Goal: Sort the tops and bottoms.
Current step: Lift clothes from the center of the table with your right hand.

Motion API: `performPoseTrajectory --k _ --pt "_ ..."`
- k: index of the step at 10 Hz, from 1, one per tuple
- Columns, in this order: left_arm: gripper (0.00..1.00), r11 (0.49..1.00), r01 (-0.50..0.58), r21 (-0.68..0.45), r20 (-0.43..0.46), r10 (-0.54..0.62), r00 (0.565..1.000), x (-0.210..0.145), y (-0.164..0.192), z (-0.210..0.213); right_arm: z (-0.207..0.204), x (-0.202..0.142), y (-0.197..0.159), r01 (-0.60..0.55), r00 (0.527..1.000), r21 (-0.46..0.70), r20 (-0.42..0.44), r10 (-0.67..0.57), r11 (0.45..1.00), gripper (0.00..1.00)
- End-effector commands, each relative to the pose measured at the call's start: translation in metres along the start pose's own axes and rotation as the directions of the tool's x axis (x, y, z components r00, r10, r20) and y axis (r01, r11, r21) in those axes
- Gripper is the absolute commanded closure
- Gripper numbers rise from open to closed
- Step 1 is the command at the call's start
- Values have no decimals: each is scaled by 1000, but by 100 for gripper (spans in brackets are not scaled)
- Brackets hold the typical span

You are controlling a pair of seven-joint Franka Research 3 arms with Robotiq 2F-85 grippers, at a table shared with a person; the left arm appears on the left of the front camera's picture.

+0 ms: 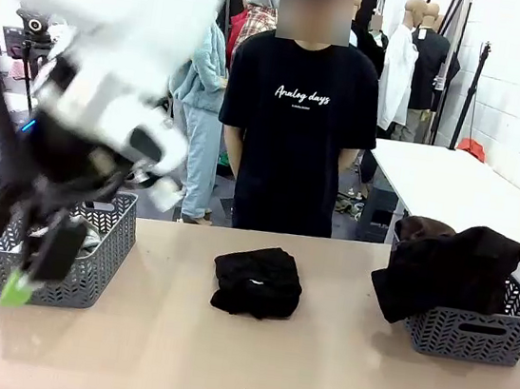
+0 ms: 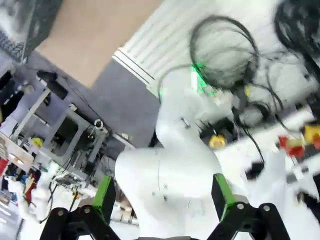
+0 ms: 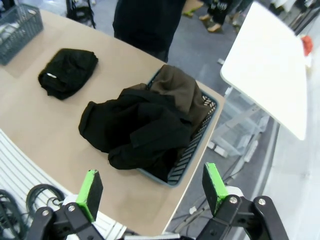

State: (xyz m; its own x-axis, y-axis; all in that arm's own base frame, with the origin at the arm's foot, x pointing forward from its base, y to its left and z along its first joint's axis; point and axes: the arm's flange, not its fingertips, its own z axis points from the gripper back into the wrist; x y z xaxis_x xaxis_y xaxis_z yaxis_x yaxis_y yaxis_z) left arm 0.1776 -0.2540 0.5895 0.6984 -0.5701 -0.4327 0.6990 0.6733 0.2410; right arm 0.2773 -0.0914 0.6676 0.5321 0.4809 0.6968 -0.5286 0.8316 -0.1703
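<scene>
Your left gripper (image 1: 17, 254) is blurred, up close to the front camera on the left, hanging in front of the left basket (image 1: 103, 260). Fingers spread, nothing between them. One green pad (image 1: 15, 289) shows low near the basket's front corner. In the left wrist view that gripper (image 2: 162, 197) points back at the robot's own white body and cables, fingers wide apart and empty; a corner of the worktop (image 2: 95, 35) shows top left.

Your right gripper (image 3: 152, 187) hovers high up, short of the right basket (image 3: 192, 150), fingers spread, holding nothing, well clear of the cloth.

Right basket (image 1: 477, 333) sits at the worktop's right end. You see it piled with bottoms: black garments (image 1: 446, 272) heaped over the rim and spilling onto the worktop (image 1: 219, 362) on the left side, brown trousers (image 1: 423, 228) at the back of the pile. From the right wrist the black garments (image 3: 135, 127) drape over the basket's near edge, the brown trousers (image 3: 177, 90) lie behind them toward the person.

One more black folded garment (image 1: 258, 281) lies mid-worktop, between the two baskets, apart from both. Right wrist view has it (image 3: 67, 72) at upper left, with a small white tag on it.

Left basket holds something light coloured (image 1: 91, 241), mostly hidden by your arm; can't tell what it is.

A person (image 1: 299, 113) in a black T-shirt with white lettering stands at the far side, right behind the middle garment, arms down.
</scene>
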Motion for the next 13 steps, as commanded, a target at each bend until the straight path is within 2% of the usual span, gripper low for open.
performPoseTrajectory --k 1,5,6,7,9,11,13 --pt "0 995 88 -42 -61 -91 994 17 -3 38 -1 1 1 7 1000 -6 -18 -7 1000 0" --pt "0 995 88 -42 -61 -91 994 17 -3 38 -1 1 1 7 1000 -6 -18 -7 1000 0" --pt "0 997 71 -25 -35 -72 997 16 -3 24 -1 1 1 7 1000 -6 -18 -7 1000 0" --pt "0 995 -11 -99 84 19 996 29 17 12 -1 1 1 7 1000 -6 -18 -7 1000 0" --pt "0 967 -200 -159 262 236 936 27 56 -28 -1 1 1 7 1000 -6 -18 -7 1000 0" --pt "0 942 -332 -40 303 328 895 18 85 -58 -1 1 1 7 1000 -6 -18 -7 1000 0" --pt "0 907 -421 -26 362 401 841 11 115 -72 -1 1 1 7 1000 -6 -18 -7 1000 0"
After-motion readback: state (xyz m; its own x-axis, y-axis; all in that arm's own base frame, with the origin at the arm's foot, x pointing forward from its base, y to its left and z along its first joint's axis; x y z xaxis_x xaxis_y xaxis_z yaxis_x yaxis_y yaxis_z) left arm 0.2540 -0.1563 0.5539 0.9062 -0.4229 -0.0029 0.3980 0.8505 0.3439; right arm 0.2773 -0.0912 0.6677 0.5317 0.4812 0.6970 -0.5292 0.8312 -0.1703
